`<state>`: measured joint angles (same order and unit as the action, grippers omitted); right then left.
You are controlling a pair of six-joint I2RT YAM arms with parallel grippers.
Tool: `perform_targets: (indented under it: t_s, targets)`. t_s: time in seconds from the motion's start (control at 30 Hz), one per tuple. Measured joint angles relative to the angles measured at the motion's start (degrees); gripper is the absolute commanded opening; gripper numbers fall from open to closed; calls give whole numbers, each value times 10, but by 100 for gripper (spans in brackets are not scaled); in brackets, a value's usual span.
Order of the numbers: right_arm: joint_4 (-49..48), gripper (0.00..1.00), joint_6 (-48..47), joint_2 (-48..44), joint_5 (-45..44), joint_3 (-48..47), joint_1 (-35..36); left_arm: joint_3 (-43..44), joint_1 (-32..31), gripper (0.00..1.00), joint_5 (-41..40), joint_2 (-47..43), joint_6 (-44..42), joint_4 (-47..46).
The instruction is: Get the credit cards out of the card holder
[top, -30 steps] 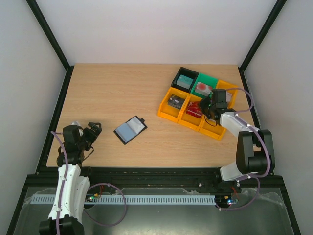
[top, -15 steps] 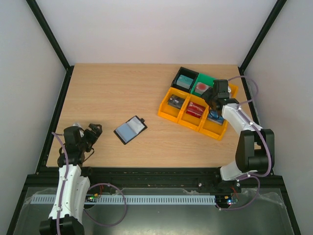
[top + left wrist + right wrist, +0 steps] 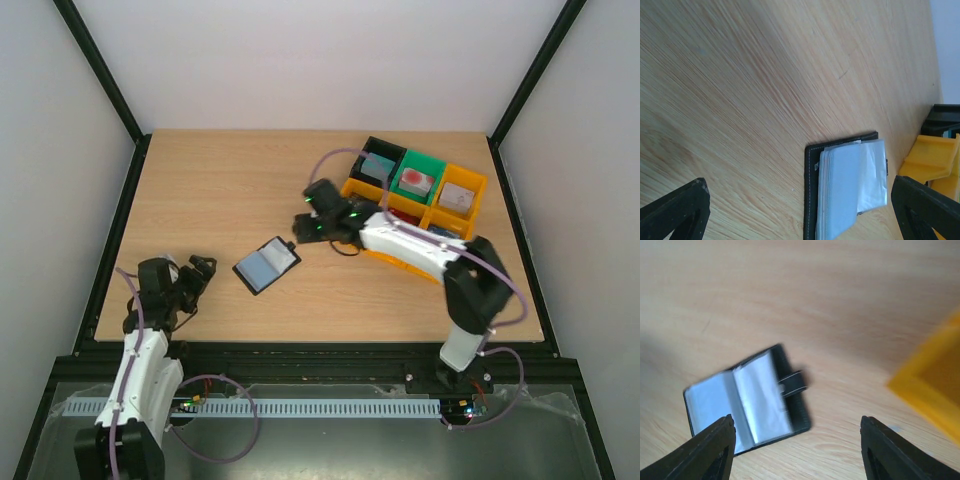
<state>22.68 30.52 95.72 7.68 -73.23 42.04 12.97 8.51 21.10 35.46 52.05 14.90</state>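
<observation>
Card holder (image 3: 267, 265) lies open on table (image 3: 220, 190), left and right jaws both apart.

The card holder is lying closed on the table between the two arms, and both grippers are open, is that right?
Not quite. The card holder lies open, not closed: the right wrist view shows its pale inner faces spread. The rest holds: it is on the table between the two arms, and the left gripper and right gripper are both open.

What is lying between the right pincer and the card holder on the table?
Nothing: only bare table separates the right pincer from the card holder, clearest in the top external view.
</observation>
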Motion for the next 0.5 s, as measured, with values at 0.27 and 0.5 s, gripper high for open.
perform_targets:
  t_s: [0.27, 0.5]
  targets:
    - [35, 81, -75, 207, -27, -143, 135, -11, -17, 99, 18, 56, 49, -52]
    - [70, 76, -117, 306, -37, -227, 180, -13, -17, 99, 9, 38, 55, -51]
